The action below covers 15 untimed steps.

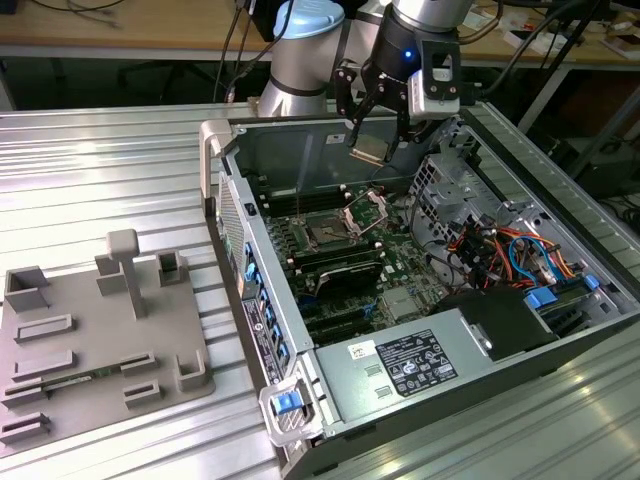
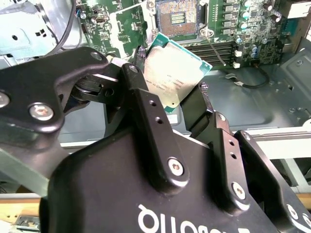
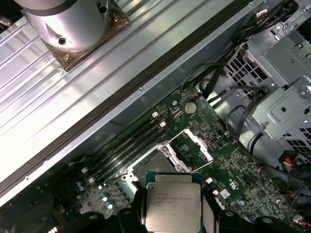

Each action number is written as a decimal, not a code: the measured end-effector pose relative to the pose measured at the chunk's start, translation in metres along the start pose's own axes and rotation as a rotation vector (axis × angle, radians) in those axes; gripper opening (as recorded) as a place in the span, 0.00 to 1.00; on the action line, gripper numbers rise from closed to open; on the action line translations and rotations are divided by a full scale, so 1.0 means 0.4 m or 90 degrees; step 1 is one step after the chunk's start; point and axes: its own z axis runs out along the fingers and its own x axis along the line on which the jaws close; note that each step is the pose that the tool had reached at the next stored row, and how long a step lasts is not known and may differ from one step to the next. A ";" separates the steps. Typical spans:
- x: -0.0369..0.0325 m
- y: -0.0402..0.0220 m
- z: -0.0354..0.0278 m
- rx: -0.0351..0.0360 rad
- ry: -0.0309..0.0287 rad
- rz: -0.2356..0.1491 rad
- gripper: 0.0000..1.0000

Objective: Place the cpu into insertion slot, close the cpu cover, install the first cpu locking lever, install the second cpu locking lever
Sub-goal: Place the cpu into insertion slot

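Observation:
My gripper (image 1: pixel 368 148) is shut on the cpu (image 1: pixel 367 153), a silver-topped square chip on a green carrier, held in the air over the back of the open computer case. In both wrist views the cpu (image 2: pixel 172 73) (image 3: pixel 172 206) sits between the black fingers (image 2: pixel 146 111). The insertion slot (image 1: pixel 325 232) (image 2: pixel 177 17) (image 3: pixel 151 162) lies bare on the green board, below the chip and toward the exterior view's left. The cpu cover (image 1: pixel 365 210) (image 3: pixel 192 148) stands tilted up and open beside the slot.
The case wall (image 1: pixel 300 150) rises behind the gripper. A metal drive cage (image 1: pixel 450 190) and coloured cables (image 1: pixel 510 250) crowd the exterior view's right. Black memory slots (image 1: pixel 340 275) run beside the socket. A grey fixture plate (image 1: pixel 90 340) lies on the ribbed table at the left.

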 end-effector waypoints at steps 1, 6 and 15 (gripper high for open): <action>0.000 0.000 0.000 0.0000 -0.0003 0.003 0.55; 0.000 0.000 0.000 -0.0003 -0.0013 0.015 0.55; 0.000 0.000 0.000 -0.0007 -0.0031 0.035 0.55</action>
